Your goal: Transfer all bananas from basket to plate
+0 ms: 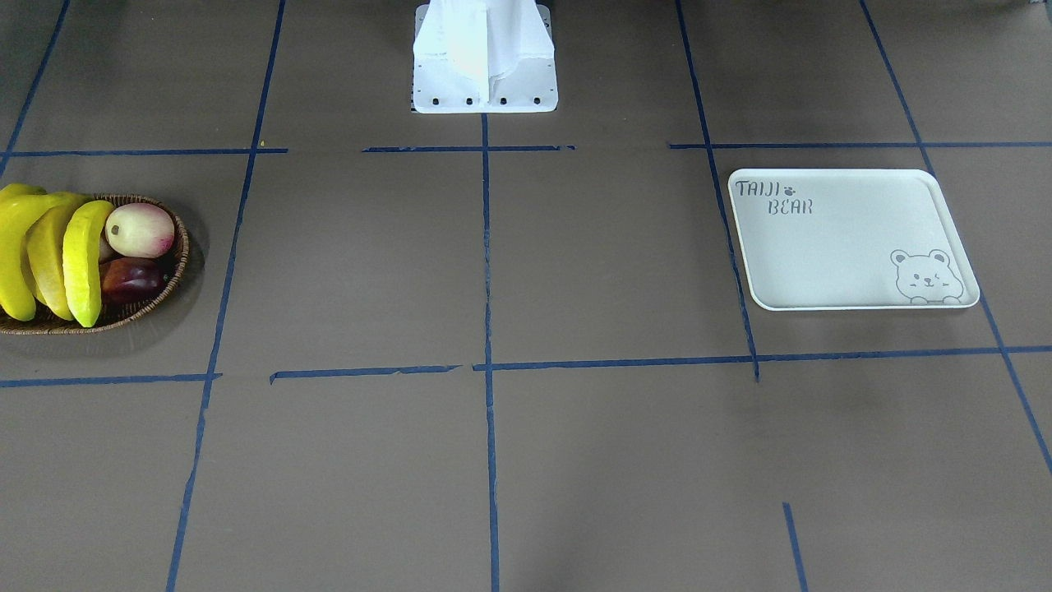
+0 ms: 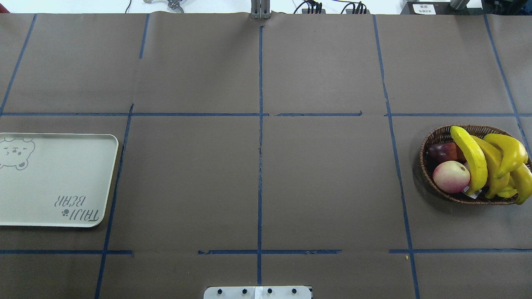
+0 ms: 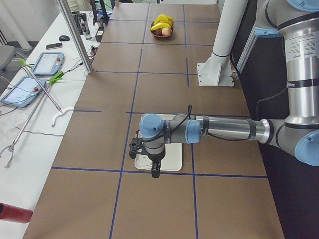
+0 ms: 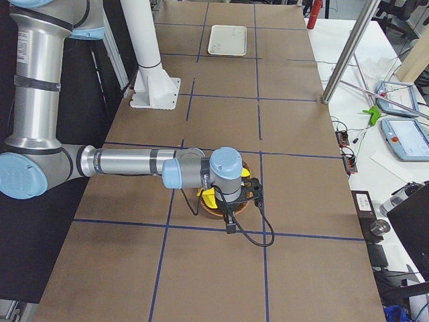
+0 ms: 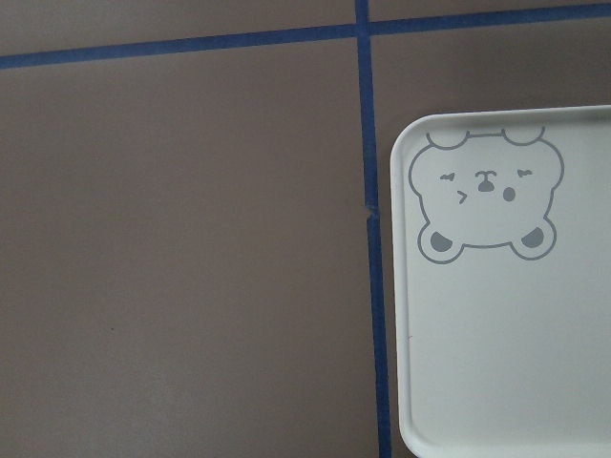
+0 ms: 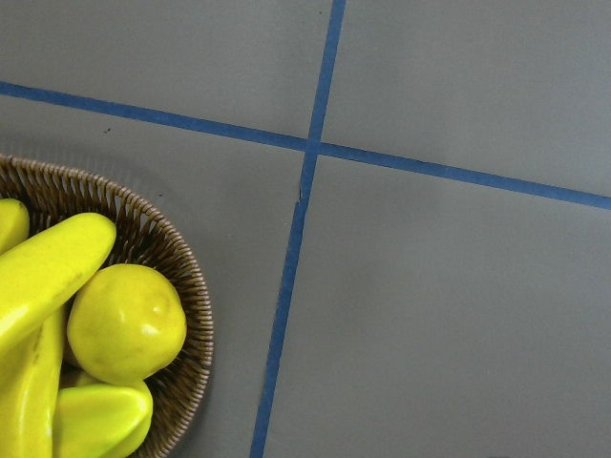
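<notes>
Several yellow bananas (image 2: 474, 160) lie in the brown wicker basket (image 2: 430, 139) at the table's right end; they also show in the front view (image 1: 82, 255) and the right wrist view (image 6: 48, 277). The cream "TAIJI BEAR" plate (image 2: 54, 178) lies bare at the left end, also in the left wrist view (image 5: 506, 334). My left gripper (image 3: 135, 148) hangs high over the plate's edge. My right gripper (image 4: 253, 190) hangs high over the basket (image 4: 214, 209). I cannot tell whether either is open or shut.
A pink-cream apple (image 2: 451, 176) and a dark red apple (image 2: 442, 151) share the basket. The robot's white base (image 1: 485, 82) stands at mid-table. A side bench holds tablets (image 3: 47, 62). Blue tape lines cross the brown table.
</notes>
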Tool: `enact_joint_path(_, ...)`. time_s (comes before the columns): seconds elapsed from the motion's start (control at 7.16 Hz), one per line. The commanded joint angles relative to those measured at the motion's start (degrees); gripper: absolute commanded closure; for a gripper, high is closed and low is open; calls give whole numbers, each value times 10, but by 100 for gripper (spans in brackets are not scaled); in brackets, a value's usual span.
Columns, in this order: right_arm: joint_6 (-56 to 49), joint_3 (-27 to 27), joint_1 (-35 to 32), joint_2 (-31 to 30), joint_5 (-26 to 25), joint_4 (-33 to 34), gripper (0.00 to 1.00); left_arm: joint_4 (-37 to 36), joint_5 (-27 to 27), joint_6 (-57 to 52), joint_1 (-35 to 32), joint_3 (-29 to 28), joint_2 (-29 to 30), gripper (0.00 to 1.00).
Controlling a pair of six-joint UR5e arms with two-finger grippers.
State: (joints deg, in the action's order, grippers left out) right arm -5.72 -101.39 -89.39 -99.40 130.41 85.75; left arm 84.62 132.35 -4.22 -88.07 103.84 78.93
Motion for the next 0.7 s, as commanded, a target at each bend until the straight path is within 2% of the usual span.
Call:
enact_joint_path(0.0,0,0,8,0,0,-2,0,9,-2,-11,0,0,-5,0)
enact_joint_path(0.28,1,-1,10,0,0,-2,0,14,1,-20,1,-6,-6,0)
enact_joint_path(0.56,93,-17,43,5,23,-21,0,14,2,-19,1,-7,-6,0)
